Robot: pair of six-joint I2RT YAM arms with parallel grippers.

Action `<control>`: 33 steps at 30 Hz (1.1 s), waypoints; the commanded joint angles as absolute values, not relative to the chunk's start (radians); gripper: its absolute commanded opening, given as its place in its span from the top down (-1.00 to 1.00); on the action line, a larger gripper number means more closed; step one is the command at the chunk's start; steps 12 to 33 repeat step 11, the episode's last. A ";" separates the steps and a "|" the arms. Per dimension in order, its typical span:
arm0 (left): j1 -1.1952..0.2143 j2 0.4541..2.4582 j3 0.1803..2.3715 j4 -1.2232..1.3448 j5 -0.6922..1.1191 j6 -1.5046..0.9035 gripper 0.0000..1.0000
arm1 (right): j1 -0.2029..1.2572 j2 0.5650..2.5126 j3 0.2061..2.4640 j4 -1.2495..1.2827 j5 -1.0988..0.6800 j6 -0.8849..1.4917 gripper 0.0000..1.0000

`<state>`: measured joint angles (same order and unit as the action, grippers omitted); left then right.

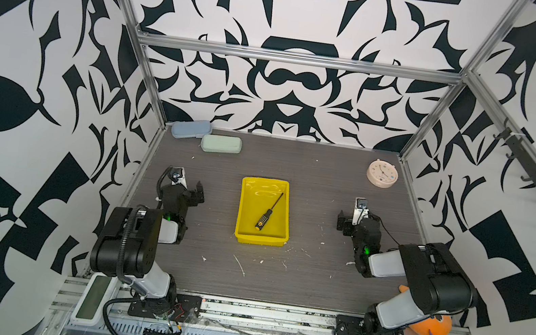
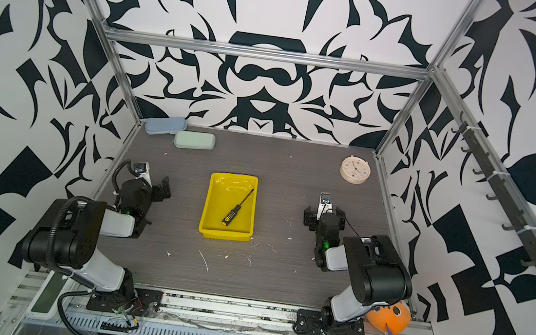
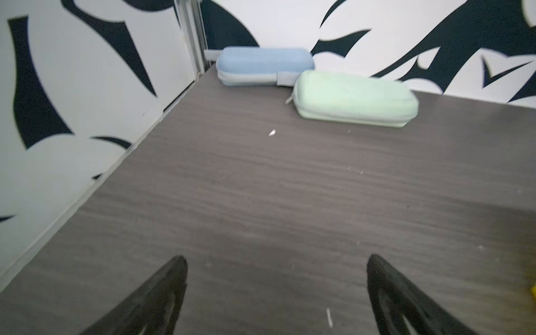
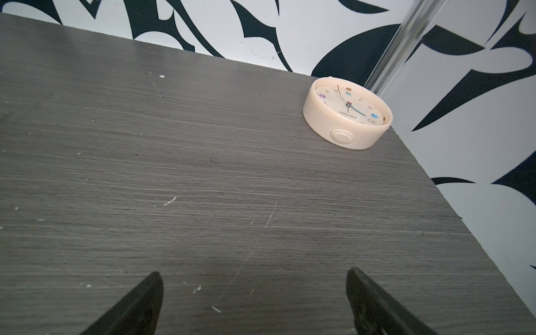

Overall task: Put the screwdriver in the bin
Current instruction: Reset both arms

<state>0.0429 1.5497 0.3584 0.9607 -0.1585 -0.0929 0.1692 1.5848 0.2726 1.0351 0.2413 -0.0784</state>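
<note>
The screwdriver (image 1: 269, 211) lies flat inside the bin (image 1: 243, 207), set diagonally, with its handle toward the bin's near wall. The left gripper (image 3: 277, 258) and right gripper (image 4: 253, 272) flank the bin, well apart from it. Both have their jaws wide and empty, and neither is clearly nearer.

Four views: two from overhead, one from each wrist.
In both top views we look steeply down from high above the near edge on the whole counter (image 1: 279, 277). Our left wrist view sits low over it, facing the blue case (image 3: 264, 65) and green case (image 3: 353, 98) in one far corner; our right wrist view faces the clock (image 4: 346, 116) in the other. Both top views share these.
</note>
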 commanded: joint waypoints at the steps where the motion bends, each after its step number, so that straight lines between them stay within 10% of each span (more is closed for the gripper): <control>1: 0.052 1.548 0.380 0.889 -0.101 -0.075 -0.99 | 0.159 1.565 0.306 1.030 0.219 -0.071 -1.00; 33: 0.054 1.551 0.379 0.894 -0.107 -0.074 -0.99 | 0.099 1.558 0.337 0.954 0.128 -0.025 -1.00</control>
